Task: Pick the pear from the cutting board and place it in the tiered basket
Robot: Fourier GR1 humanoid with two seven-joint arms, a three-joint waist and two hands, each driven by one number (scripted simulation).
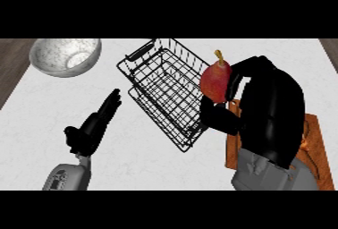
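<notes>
A red pear [215,79] with a yellow stem is held in my right hand [264,107], whose fingers and thumb curl round it. The pear hangs just past the right rim of the black wire tiered basket [162,91], above the counter. The wooden cutting board [315,143] lies under my right forearm at the right edge, mostly hidden by the arm. My left hand [92,125] rests on the counter left of the basket, fingers straight and pointing up and to the right, holding nothing.
A speckled grey bowl [66,56] stands at the back left of the white marble counter [52,107]. Dark wood strips show at the counter's far left and right edges.
</notes>
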